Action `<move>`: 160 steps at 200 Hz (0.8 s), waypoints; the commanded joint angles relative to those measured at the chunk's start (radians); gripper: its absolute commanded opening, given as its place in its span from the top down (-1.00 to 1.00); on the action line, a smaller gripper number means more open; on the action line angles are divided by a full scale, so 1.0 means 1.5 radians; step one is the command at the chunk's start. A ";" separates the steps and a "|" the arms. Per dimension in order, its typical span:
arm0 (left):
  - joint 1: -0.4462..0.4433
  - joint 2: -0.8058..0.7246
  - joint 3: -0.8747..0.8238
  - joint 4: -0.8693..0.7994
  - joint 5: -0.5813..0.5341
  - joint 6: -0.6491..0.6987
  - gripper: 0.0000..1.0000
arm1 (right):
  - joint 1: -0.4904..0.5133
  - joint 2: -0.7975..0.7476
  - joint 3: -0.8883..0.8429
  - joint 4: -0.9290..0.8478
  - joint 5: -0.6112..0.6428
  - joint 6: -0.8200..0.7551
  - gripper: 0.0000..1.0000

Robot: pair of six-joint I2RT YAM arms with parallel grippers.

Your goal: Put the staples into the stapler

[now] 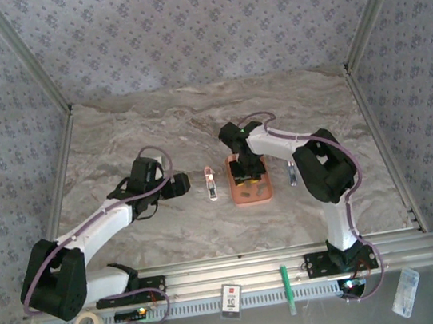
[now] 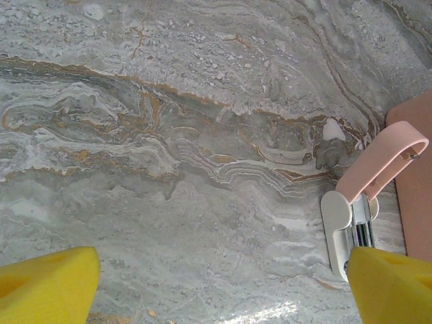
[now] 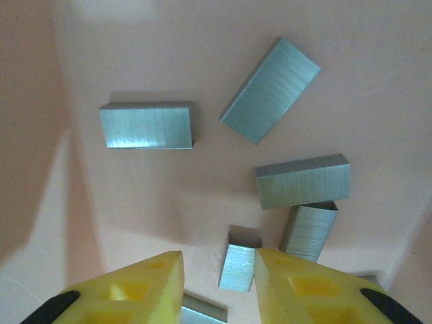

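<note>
Right now the right end effector hangs low over the salmon tray, narrowly parted, straddling one strip of the staples without clamping it. Left end effector is spread wide, holding nothing. The stapler lies on the desk at right of frame, long axis up-down, pink arm raised toward upper right.

The staples, short grey brushed-metal strips, are scattered flat at differing angles on the floor of the salmon-pink tray. The stapler is laid just left of that tray, its pink top swung open and its silvery rail exposed.
</note>
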 commanded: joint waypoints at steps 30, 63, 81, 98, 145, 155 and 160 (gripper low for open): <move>0.004 -0.002 -0.006 0.025 0.015 -0.008 -0.88 | -0.005 -0.017 0.037 -0.060 0.031 -0.011 0.25; 0.004 -0.002 -0.008 0.025 0.014 -0.007 -0.87 | -0.007 -0.001 0.043 -0.056 0.017 -0.016 0.22; 0.004 -0.002 -0.009 0.027 0.014 -0.008 -0.88 | -0.007 0.005 0.043 -0.048 0.006 -0.016 0.22; 0.004 -0.002 -0.011 0.030 0.014 -0.008 -0.88 | -0.007 0.013 0.044 -0.043 0.000 -0.016 0.21; 0.004 -0.001 -0.016 0.038 0.019 -0.010 -0.88 | -0.010 0.024 0.036 -0.031 -0.019 -0.020 0.20; 0.004 -0.001 -0.017 0.039 0.019 -0.011 -0.88 | -0.011 0.026 0.037 -0.036 -0.011 -0.020 0.19; 0.004 -0.001 -0.017 0.039 0.020 -0.012 -0.88 | -0.011 0.027 0.038 -0.042 -0.006 -0.020 0.19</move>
